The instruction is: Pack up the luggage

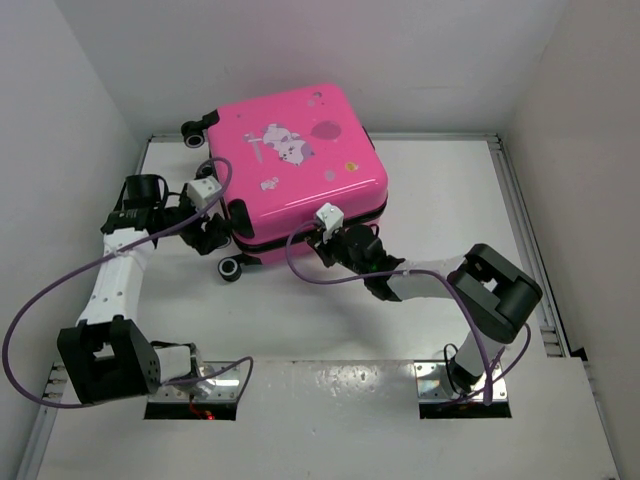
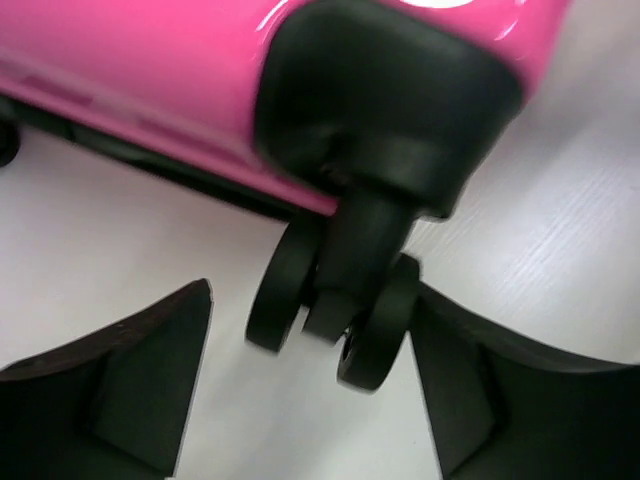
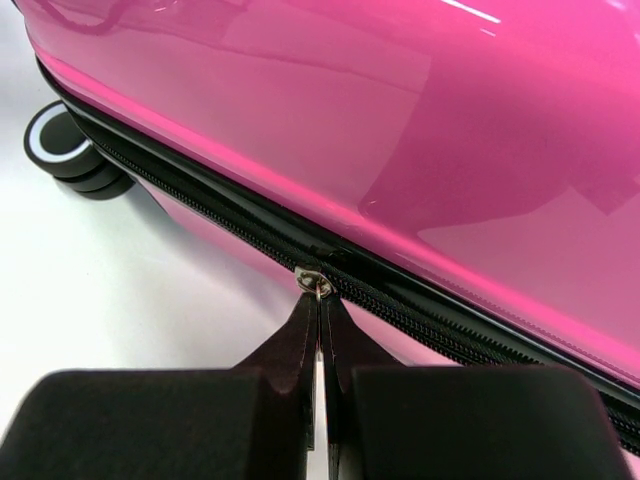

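The hot-pink luggage (image 1: 295, 170) lies flat and closed on the white table, its white cartoon print facing up. My left gripper (image 1: 215, 235) is at its near-left corner. In the left wrist view it (image 2: 312, 300) is open, with a black double caster wheel (image 2: 335, 300) between the fingers and the right finger (image 2: 470, 370) close against it. My right gripper (image 1: 335, 238) is at the near side of the luggage (image 3: 400, 120). In the right wrist view it (image 3: 322, 310) is shut on the metal zipper pull (image 3: 317, 283) of the black zipper (image 3: 450, 330).
White walls enclose the table on three sides. Another caster (image 1: 230, 268) sticks out at the near-left corner and two more (image 1: 195, 130) at the far-left. A purple cable (image 1: 60, 290) loops left of the left arm. A metal rail (image 1: 525, 230) runs along the right edge.
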`<action>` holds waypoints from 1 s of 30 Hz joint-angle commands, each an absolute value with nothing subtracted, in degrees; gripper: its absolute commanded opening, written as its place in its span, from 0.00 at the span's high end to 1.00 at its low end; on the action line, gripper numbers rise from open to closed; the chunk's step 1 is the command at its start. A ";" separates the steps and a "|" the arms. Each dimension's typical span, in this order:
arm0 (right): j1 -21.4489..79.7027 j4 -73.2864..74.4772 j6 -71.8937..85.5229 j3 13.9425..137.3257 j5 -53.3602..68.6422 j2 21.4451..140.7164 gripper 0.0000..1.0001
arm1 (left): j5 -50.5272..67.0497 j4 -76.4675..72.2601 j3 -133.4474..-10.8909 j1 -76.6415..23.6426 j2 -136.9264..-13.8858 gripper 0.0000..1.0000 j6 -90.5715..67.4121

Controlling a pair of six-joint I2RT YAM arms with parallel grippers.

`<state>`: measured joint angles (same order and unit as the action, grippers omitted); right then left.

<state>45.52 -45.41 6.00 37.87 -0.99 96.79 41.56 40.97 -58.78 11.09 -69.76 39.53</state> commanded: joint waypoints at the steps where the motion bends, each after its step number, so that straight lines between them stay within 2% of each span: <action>1: 44.48 -48.08 5.62 40.52 -1.50 94.13 1.00 | 46.13 37.62 -62.23 9.14 -71.01 0.22 39.81; 5: 44.21 -47.46 5.89 41.13 -1.49 94.13 1.00 | 48.08 39.37 -62.84 7.13 -71.63 0.22 41.22; 8: 44.03 -47.20 6.06 41.22 -1.23 94.22 1.00 | 47.29 39.37 -62.84 5.71 -72.69 0.28 41.22; 13: 43.51 -46.49 6.06 41.13 -1.49 93.96 1.00 | 43.59 39.37 -62.84 4.48 -74.97 0.48 40.69; 14: 43.33 -46.41 5.98 40.96 -1.76 94.13 1.00 | 42.38 39.37 -62.84 3.96 -75.58 0.59 40.69; 16: 42.89 -45.01 5.54 40.96 -3.24 94.04 1.00 | 40.53 39.37 -62.84 3.96 -76.11 0.73 40.17; 20: 41.49 -43.68 4.13 39.55 -4.92 92.90 1.00 | 38.24 39.90 -62.84 5.09 -76.64 0.92 40.78; 21: 41.05 -43.16 3.87 39.38 -5.36 92.12 1.00 | 37.71 39.90 -62.23 5.88 -76.64 1.00 40.78; 30: 37.18 -38.33 1.06 35.60 -6.50 87.28 1.00 | 31.47 40.51 -60.56 12.64 -79.09 1.00 47.00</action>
<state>39.09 -37.78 3.57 36.25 -2.39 91.11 44.45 41.39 -62.39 6.57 -75.59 42.74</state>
